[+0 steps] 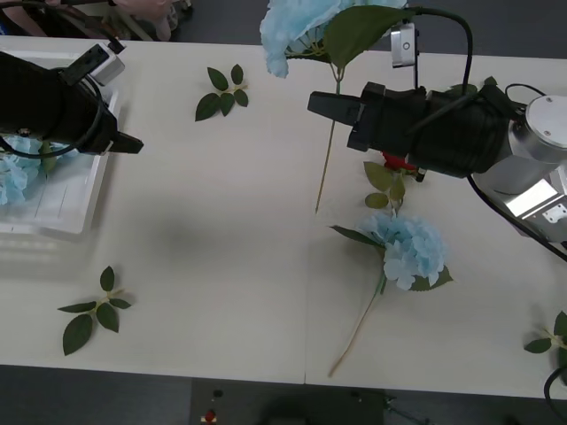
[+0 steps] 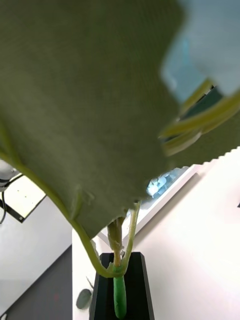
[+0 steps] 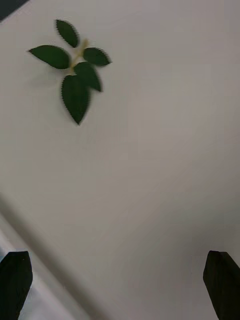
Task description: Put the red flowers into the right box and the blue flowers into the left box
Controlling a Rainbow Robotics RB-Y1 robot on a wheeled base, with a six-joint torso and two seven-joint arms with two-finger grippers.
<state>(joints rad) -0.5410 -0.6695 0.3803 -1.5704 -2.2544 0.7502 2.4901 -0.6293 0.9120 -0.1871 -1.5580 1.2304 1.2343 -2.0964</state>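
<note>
table (image 1: 221, 221): white, leaf sprigs (image 1: 221, 91) scattered
right gripper (image 1: 323, 104): clamped on blue flower (image 1: 297, 31) stem, bloom at 11 o'clock
left gripper (image 3: 120, 285): fingers spread, over left box (image 1: 66, 208) edge

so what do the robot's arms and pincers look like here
Both arms are bulky and matt black. The right arm ends in a silver-grey wrist joint with black cables looping over it and a small silver camera block on top. The left arm carries a similar silver block. The left pincer has flat black fingers.

Right gripper (image 1: 321, 104), upper centre of front view, fingers clamped together. Left gripper (image 1: 131, 143), left edge, fingers (image 3: 15, 282) spread wide.
</note>
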